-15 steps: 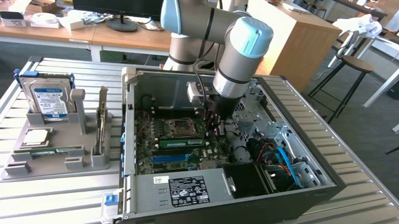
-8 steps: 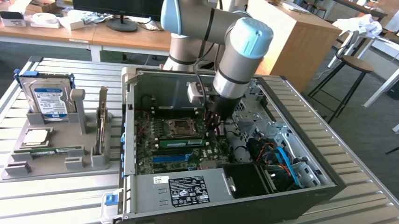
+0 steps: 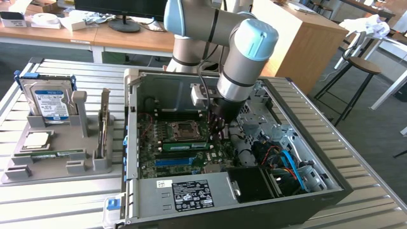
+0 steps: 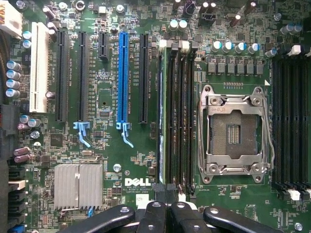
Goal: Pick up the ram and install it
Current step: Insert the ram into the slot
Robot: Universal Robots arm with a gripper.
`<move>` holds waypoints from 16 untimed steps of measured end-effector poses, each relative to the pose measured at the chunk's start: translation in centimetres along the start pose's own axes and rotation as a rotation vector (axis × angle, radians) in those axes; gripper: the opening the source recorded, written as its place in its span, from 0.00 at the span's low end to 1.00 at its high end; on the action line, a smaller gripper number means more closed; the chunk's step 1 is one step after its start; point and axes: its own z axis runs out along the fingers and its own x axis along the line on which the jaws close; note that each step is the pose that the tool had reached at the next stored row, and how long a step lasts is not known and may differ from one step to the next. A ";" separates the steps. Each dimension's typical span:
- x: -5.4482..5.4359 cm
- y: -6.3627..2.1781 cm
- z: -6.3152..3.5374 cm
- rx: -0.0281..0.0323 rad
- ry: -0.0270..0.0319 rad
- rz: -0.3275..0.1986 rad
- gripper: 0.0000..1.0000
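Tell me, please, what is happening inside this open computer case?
The robot arm reaches into the open black computer case. Its end effector hangs close over the green motherboard, by the long, thin green ram stick, which sits edge-up in a memory slot beside the silver processor socket.

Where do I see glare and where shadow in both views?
Exterior view: the case interior is shadowed, while the table shines pale. Wrist view: even light on the motherboard, glare on the socket frame and heatsink.
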 end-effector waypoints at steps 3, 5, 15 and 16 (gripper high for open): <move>0.0 0.00 0.14 -0.0001 0.0003 0.000 0.10; 0.0 -0.01 0.22 -0.0001 0.0004 0.000 0.10; 0.0 -0.01 0.45 -0.0001 0.0003 0.000 0.10; 0.0 -0.01 0.46 -0.0002 0.0004 0.000 0.10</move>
